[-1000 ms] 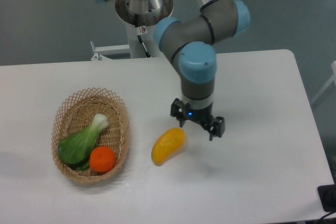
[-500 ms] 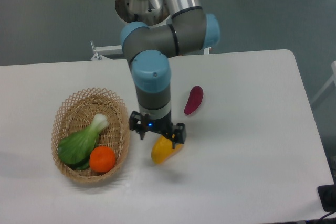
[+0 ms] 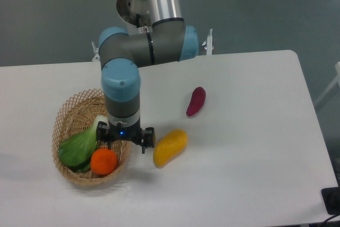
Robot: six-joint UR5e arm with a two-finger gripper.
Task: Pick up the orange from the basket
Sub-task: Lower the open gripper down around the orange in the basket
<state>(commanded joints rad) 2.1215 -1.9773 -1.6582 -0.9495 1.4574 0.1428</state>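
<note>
A: Where is the orange point(image 3: 103, 161)?

B: In the basket point(image 3: 67, 115), at about five o'clock inside it, close to the near rim. All of its top shows; the wicker wall hides its underside.

A: And the tool point(image 3: 126, 139)?

B: It hangs over the basket's right rim, just up and to the right of the orange, at roughly one o'clock from it. The two dark fingers stand well apart with nothing between them, so it is spread wide and empty. One finger point(image 3: 147, 141) sits outside the rim toward the yellow fruit point(image 3: 170, 147); the other is over the basket's inside and hard to pick out against the greens. I cannot tell how high the tips are above the orange, or whether they touch the weave.

A: What else is in the basket?

B: A leafy green vegetable point(image 3: 79, 146) with a pale stalk, lying at nine to ten o'clock from the orange. The arm's wrist covers the stalk's far end and a stretch of the right wall.

A: Outside it?

B: On the white counter point(image 3: 255, 147) the yellow fruit lies at three o'clock from the basket, just beside it but apart. A dark red, curved item point(image 3: 195, 101) lies at one o'clock from the yellow fruit, well apart; what it is I cannot make out.

A: Anything cut off?

B: The arm's upper links run out of the top edge, and a dark object point(image 3: 331, 200) at the lower right corner is clipped by the frame.
</note>
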